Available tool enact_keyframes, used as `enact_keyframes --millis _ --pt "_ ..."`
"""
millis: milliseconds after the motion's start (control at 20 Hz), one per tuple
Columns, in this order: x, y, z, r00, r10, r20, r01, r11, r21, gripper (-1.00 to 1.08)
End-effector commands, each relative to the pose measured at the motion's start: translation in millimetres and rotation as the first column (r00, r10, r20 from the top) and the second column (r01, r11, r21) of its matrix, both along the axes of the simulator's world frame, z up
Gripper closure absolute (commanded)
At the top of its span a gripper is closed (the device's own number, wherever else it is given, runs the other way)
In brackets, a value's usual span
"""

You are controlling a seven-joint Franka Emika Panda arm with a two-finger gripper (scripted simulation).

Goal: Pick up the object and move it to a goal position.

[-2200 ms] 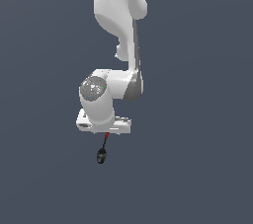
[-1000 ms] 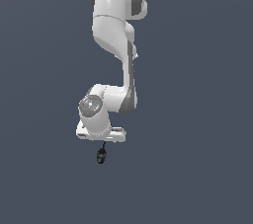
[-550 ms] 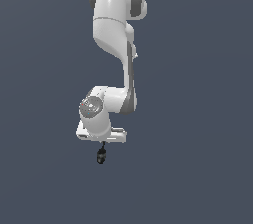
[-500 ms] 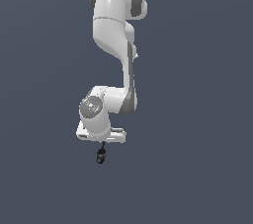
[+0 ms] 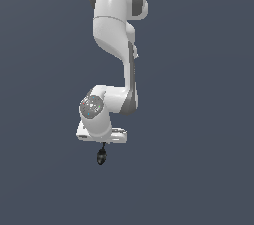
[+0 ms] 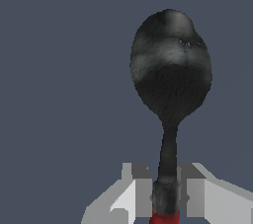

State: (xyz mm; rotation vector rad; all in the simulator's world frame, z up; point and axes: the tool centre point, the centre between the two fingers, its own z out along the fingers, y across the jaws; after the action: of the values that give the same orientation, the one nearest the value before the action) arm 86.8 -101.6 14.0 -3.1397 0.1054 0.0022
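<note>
The tool (image 6: pixel 167 196) is closed on the spoon (image 6: pixel 170 94), with the two pads pressed against the thin dark neck just above the red handle, so the oval bowl projects well beyond the fingertips. In the exterior view the spoon (image 5: pixel 101 155) still lies at rest on the plain ground, not yet lifted; no desk edge and no goal marker can be made out in either view. The step in hand appears to be the grasp, before the lift and carry toward the goal position. Because the grip sits on a narrow round section, the spoon is likely to pivot or slip if the arm accelerates sharply, so the transfer should proceed smoothly with the wrist orientation held constant. The grip force should be maintained throughout the move. Since the bowl extends beyond the fingertips, any descent should allow clearance for it.
</note>
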Motion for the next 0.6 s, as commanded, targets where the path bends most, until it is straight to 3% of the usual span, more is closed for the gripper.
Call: enact_keyframes --millis 0,550 --pt "0.7 4.1 6.8 1.0 0.001 0.002 -0.001 1.0 0.0 1.08" --pt "3.0 51.6 84.7 1.0 0.001 0.002 -0.001 1.0 0.0 1.08"
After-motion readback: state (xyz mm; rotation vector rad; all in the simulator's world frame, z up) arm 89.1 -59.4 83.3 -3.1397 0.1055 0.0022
